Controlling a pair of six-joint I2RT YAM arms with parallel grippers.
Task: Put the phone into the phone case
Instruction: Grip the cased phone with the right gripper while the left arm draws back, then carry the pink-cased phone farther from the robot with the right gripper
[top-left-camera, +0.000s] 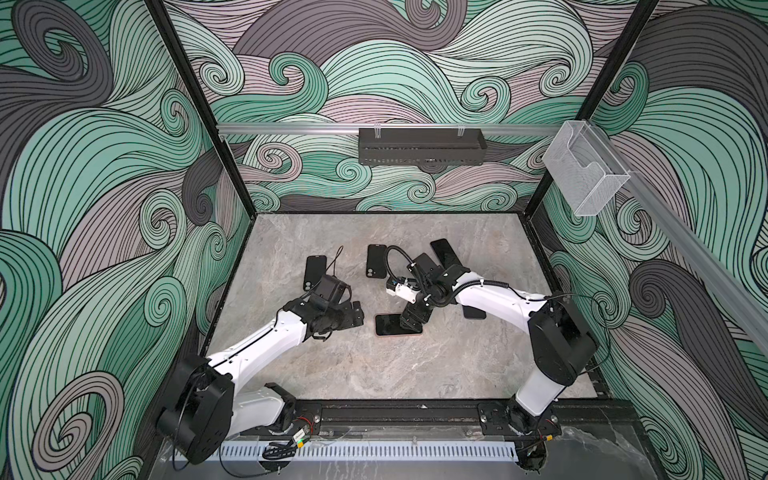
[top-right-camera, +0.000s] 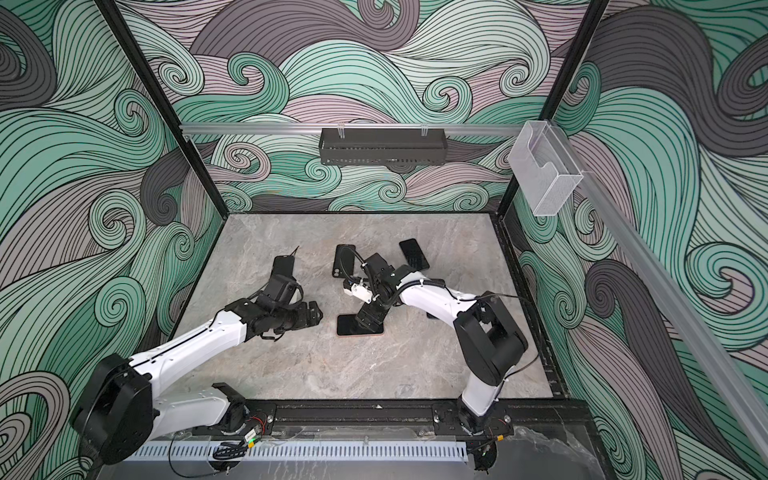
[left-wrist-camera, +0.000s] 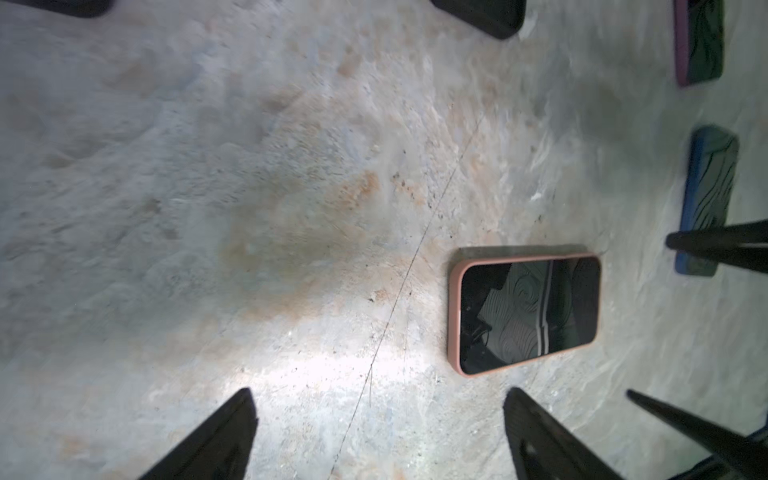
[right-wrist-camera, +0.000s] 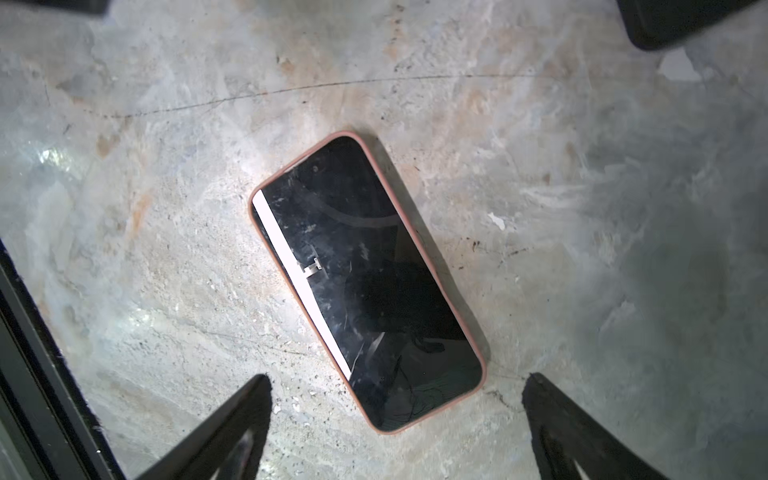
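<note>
Phone (right-wrist-camera: 365, 282): laid flat and screen up on the worktop (top-left-camera: 374, 365), near its middle.
Phone case (left-wrist-camera: 454, 316): pink, seen wrapped around the phone's edges.
Right gripper (top-left-camera: 413, 318): held over one end of the phone, jaws spread wide, nothing gripped.
Left gripper (left-wrist-camera: 378, 390): held beside the phone, apart from it, jaws spread wide, nothing gripped.
Dark phone-shaped items (top-left-camera: 376, 261): scattered farther back.

Even overhead light; white glare streaks the phone (right-wrist-camera: 374, 291) screen; left wrist view blurred.
</note>
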